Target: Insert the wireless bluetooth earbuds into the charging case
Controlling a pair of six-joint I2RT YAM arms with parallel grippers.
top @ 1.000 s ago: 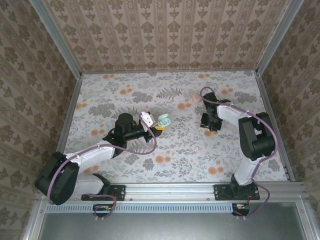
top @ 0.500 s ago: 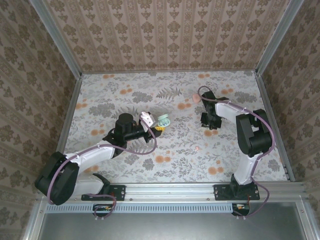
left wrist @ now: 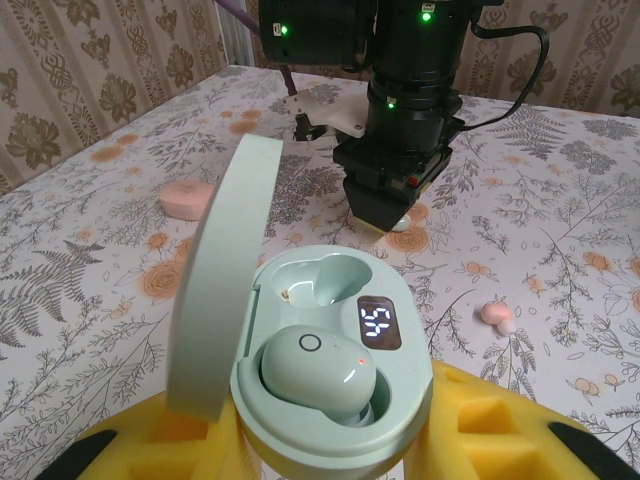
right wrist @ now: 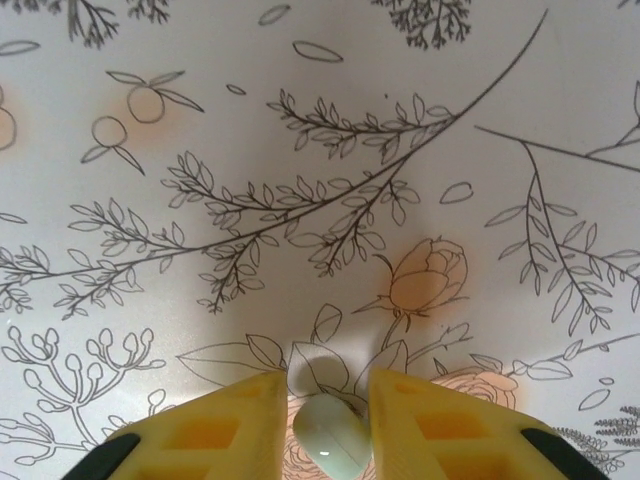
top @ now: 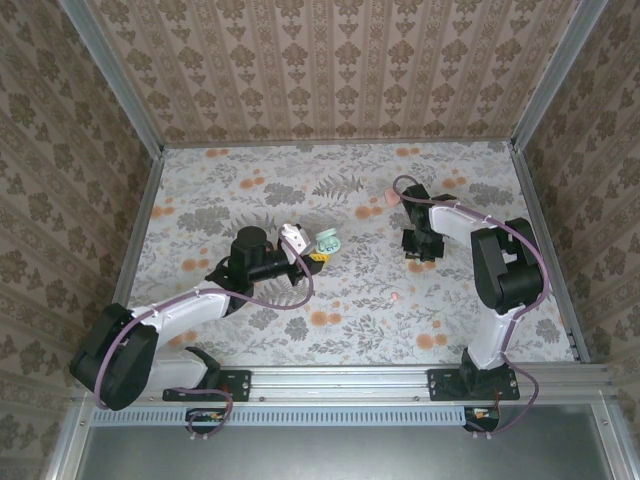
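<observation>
Right fingers flank the mint earbud, bottom centre — gripped or not, I cannot tell | left fingers clamp the open charging case.

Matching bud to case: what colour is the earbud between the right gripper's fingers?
Mint-white earbud; right wrist view.

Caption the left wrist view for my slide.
Open mint charging case with one earbud seated, second slot empty; right gripper at the table beyond.

Bright, even, diffuse light with soft shadows; wrist views blur slightly up close.
</observation>
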